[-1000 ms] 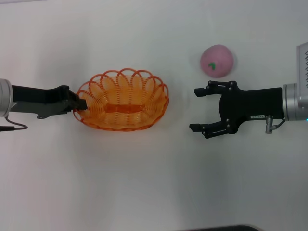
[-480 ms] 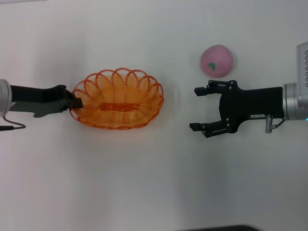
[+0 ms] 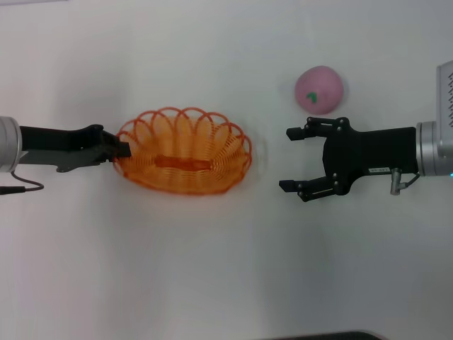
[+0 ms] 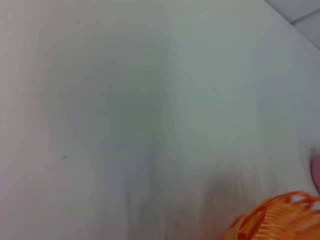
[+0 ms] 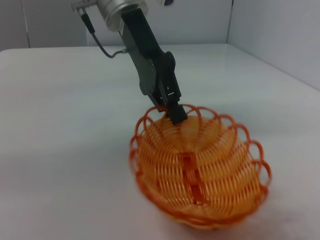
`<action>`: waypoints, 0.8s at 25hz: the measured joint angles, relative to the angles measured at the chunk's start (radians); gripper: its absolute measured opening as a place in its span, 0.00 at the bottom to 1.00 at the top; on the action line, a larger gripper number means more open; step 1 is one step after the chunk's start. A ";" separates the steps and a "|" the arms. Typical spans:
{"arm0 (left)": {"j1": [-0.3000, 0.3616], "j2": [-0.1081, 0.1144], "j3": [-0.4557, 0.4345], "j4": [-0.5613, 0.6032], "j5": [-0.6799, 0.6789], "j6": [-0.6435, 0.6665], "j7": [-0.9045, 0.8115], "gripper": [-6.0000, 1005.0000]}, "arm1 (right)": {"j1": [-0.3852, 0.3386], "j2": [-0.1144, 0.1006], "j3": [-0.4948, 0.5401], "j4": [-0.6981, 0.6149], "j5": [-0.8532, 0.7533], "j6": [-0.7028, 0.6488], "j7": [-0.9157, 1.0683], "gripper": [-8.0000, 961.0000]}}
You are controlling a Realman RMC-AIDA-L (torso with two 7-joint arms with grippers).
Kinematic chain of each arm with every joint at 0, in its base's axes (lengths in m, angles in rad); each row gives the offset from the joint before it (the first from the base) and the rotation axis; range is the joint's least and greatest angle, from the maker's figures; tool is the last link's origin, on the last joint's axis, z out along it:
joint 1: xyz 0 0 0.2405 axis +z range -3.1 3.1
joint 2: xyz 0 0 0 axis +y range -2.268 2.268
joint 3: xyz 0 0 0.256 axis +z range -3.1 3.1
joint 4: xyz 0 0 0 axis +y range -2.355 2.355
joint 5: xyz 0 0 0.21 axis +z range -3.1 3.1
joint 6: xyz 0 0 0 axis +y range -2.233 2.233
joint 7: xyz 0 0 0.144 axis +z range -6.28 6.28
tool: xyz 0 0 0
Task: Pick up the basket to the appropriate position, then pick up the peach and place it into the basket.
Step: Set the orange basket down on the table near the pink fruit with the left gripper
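One orange looped-rim basket (image 3: 184,151) pinched by the left gripper (image 3: 122,150)

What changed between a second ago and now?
The left gripper, shut on the basket rim, first drew it toward its own side, then carried it back toward the open right gripper. That gripper and the peach stayed put.

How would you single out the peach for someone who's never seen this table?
On the white table, look just beyond the open right end effector, on the far right side. The round pink matte peach sits there alone, with a small green mark; the only other item is the oval orange wire-look basket, gripped by the left end effector.
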 joint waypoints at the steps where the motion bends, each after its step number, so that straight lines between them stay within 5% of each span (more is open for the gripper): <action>1: 0.000 0.000 0.000 0.000 0.000 0.000 0.000 0.12 | 0.001 0.000 0.000 0.000 0.000 0.000 0.000 0.94; 5: 0.013 0.001 0.001 0.000 -0.031 0.003 0.001 0.13 | 0.002 0.000 0.000 0.000 0.000 -0.001 0.000 0.94; 15: 0.046 0.006 0.002 0.036 -0.061 0.013 0.005 0.53 | 0.005 0.000 0.000 -0.001 0.000 -0.001 0.000 0.94; 20: 0.050 0.027 0.002 0.035 -0.064 0.022 0.073 0.71 | 0.005 0.001 0.000 -0.002 0.000 -0.001 0.000 0.94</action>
